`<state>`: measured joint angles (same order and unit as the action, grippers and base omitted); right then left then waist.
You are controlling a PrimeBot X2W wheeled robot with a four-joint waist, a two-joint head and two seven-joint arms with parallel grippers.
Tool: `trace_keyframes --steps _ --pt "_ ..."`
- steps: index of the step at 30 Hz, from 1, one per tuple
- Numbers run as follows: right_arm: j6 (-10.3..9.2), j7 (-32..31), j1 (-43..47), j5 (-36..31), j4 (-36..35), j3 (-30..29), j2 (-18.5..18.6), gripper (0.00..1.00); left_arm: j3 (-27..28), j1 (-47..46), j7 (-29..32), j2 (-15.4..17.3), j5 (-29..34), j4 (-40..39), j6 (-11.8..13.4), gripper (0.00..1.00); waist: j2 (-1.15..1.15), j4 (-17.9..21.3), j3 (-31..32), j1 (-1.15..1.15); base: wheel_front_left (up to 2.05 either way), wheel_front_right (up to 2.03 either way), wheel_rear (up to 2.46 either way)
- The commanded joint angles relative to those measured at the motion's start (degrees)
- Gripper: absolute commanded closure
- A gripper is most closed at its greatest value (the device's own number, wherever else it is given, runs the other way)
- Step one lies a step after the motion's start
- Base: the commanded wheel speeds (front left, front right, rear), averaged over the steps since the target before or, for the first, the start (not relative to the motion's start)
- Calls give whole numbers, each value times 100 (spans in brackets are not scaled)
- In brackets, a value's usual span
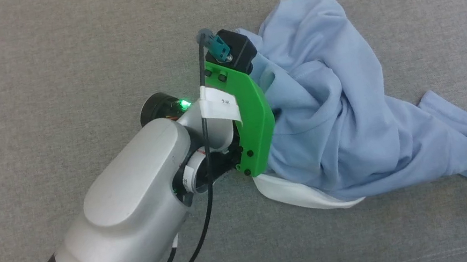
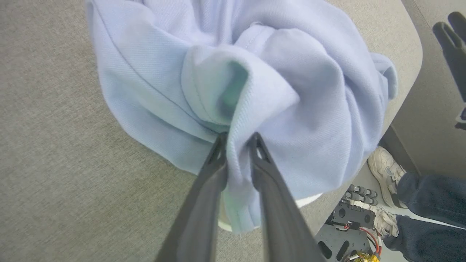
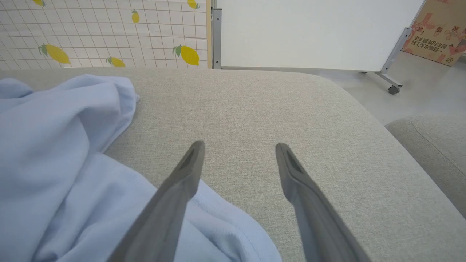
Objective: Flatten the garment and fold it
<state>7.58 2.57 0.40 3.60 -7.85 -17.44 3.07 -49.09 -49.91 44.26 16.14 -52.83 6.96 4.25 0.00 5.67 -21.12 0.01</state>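
Left gripper (image 2: 238,137), arm stretched forward, pinches the garment (image 2: 291,109) (right gripper (image 3: 240,145) spread, empty).

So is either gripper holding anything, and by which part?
The left gripper pinches a bunched fold of the light blue polo shirt, beside a stitched hem. The right gripper is open, holding nothing.

The shirt (image 1: 339,141) is soft, matt knit cloth with a fine twill-like texture; its collar (image 1: 301,195) is smoother and white. The cushion (image 1: 37,64) is coarse grey woven fabric. The left hand (image 2: 238,140) has matt dark plastic fingers (image 2: 204,196), a glossy green plastic bracket (image 1: 254,113) and a smooth, pale, satin-finished forearm (image 1: 132,205).
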Motion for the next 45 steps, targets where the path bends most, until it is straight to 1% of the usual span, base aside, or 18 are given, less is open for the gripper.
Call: trace_keyframes --steps 1,4,7,10,12,17,20,21,23,25,29,30,31,34,36,38,42,45 --pt "-9 47 -90 22 38 -12 -18 0 42 8 -110 -9 -30 7 -20 100 0 -37 29 -1 0 0 0" --pt "-9 35 -68 -14 106 -46 -18 0 116 81 -383 26 62 -4 19 100 0 -141 161 -1 0 0 0" --pt "-9 -5 -31 -63 136 -66 -18 0 295 189 -779 115 173 -67 134 100 0 -291 378 -1 0 0 0" --pt "-9 -92 32 -88 127 -73 -19 0 616 448 -1264 259 218 -208 394 100 0 -484 637 -1 0 0 0" --pt "-9 -163 85 -98 97 -71 -19 0 795 650 -1529 418 274 -326 559 100 0 -630 776 -1 0 0 0" --pt "-9 -351 251 -91 3 -40 -19 0 1330 1411 -2181 920 369 -542 1133 100 0 -1010 1033 -1 0 0 0" --pt "-9 -434 320 -62 -36 2 -19 0 1585 1991 -2503 1206 405 -550 1472 100 0 -1159 1095 -1 0 0 0" --pt "-9 -468 338 -55 -46 39 -19 0 1628 2236 -2594 1349 460 -518 1590 100 0 -1189 1105 -1 0 0 0" --pt "-9 -518 369 -48 -69 71 -19 0 1666 2724 -2704 1528 491 -440 1797 100 0 -1250 1112 -1 0 0 0" --pt "-9 -549 391 -42 -83 82 -19 0 1635 3099 -2706 1592 455 -371 1914 100 0 -1283 1116 -1 0 0 0" --pt "-9 -615 426 -52 -99 115 -19 0 1391 3647 -2569 1597 396 -276 1978 100 0 -1316 1133 -1 0 0 0" --pt "-9 -625 432 -56 -100 121 -19 0 1350 3696 -2553 1578 392 -273 1979 68 0 -1320 1139 -1 0 0 0" --pt "-9 -638 435 -60 -98 126 -19 0 1315 3720 -2570 1554 412 -267 1986 0 0 -1325 1151 -1 0 0 0" --pt "-9 -676 422 -70 -85 132 -19 0 1256 3650 -2708 1490 536 -296 1976 0 0 -1337 1205 -1 0 0 0" --pt "-9 -698 409 -65 -79 136 -19 0 1283 3546 -2929 1458 649 -368 1942 0 0 -1343 1262 -1 0 0 0" --pt "-9 -710 401 -51 -72 152 -19 0 1309 3445 -3201 1466 798 -444 1885 0 0 -1340 1330 -1 0 0 0" --pt "-9 -736 396 -30 -90 210 -19 0 1526 3306 -3842 1400 982 -745 1899 0 0 -1341 1448 -1 0 0 0" --pt "-9 -772 407 -29 -118 290 -19 0 1504 3184 -4410 1456 1308 -991 1698 0 0 -1354 1504 -1 0 0 0"
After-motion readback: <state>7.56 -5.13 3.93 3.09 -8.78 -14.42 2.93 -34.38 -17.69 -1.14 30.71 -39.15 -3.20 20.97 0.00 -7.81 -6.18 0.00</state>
